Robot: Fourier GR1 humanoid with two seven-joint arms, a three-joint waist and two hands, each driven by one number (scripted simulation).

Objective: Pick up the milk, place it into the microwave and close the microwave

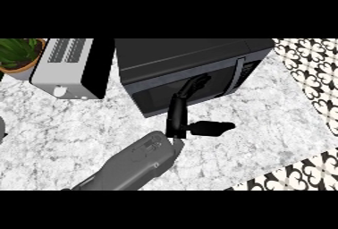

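Pressing the left hand's (178, 120) bent, close-together fingers (195, 84) against the dark door of the microwave (191, 53) at the counter's (66, 129) far edge, thumb (214, 128) sticking out rightward. Not showing the milk; cannot tell where. Showing control panel (242, 71) marks too small to read.

We cannot find the milk anywhere on the counter (79, 129). The microwave (191, 58) shows its door shut, so its inside is hidden from us. At ten o'clock the potted plant (19, 53) is cut by the left edge, and the toaster (69, 67) beside it loses its top. The forearm (128, 167) runs off at six o'clock. We see one hand (181, 114) only, the left one.
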